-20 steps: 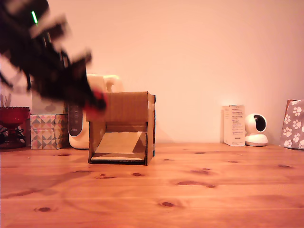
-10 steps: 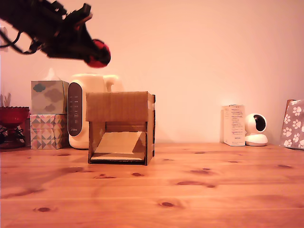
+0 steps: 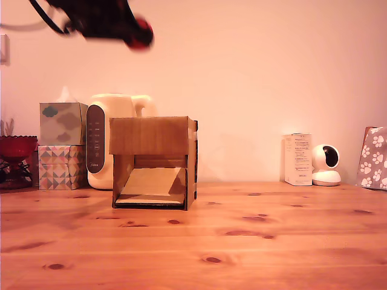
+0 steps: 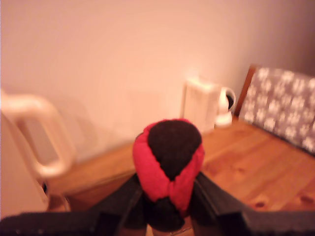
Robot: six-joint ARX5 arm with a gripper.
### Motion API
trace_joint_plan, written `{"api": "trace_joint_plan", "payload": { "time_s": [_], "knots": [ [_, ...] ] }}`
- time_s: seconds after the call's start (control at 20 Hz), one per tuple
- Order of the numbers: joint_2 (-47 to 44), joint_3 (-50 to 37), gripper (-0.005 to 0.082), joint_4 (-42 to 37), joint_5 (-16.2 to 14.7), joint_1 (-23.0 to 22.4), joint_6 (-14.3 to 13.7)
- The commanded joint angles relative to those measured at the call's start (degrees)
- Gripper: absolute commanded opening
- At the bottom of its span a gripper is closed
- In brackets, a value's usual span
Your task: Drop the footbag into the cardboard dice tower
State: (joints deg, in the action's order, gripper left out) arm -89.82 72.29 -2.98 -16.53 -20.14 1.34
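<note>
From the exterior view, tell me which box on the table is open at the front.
The brown cardboard dice tower, mid-table: its lower front is cut open, showing a slanted ramp. The two stacked tissue boxes and the white carton have closed fronts.

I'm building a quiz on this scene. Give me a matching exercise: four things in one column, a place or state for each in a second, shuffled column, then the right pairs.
Things:
1. footbag
2. cardboard dice tower
3. small white camera
4. red bowl

Places or states:
A. at the exterior view's far left edge
B. held in the gripper, high above the table
C. beside a white box, toward the exterior view's right
D. on the table, front opening showing a slanted ramp

Pairs: 1-B, 2-D, 3-C, 4-A
</note>
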Motion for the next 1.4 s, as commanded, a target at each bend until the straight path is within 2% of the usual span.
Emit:
{"api": "trace_joint_plan", "payload": {
  "time_s": [0.0,0.3,0.6,0.65,0.75,0.8,1.0,1.05,1.15,1.2,1.3,1.35],
  "knots": [
    [-2.9,3.0,0.0163,1.4,-0.1,0.0,-0.3],
    [-13.0,12.0,0.0163,5.4,-0.2,0.9,-0.4],
    [-17.1,13.0,0.0177,5.6,-0.1,1.5,-0.5],
    [-17.1,13.0,0.0256,5.3,-0.2,1.7,-1.0],
    [-17.1,13.2,0.0579,5.2,-0.2,1.7,-1.9],
    [-17.1,13.7,0.0677,6.1,-0.3,1.7,-1.8],
    [-16.6,16.0,0.0688,13.0,-1.0,1.6,-1.9],
    [-16.1,16.1,0.0659,14.8,-1.0,1.6,-1.9],
    [-15.0,16.1,0.0501,19.3,-1.0,1.6,-2.0],
    [-14.5,16.1,0.0352,21.1,-1.0,1.6,-2.0],
    [-13.7,16.1,-0.0016,23.8,-1.0,1.6,-2.0],
    [-13.2,16.1,-0.0006,25.4,-1.0,1.6,-2.5]
  ]
}}
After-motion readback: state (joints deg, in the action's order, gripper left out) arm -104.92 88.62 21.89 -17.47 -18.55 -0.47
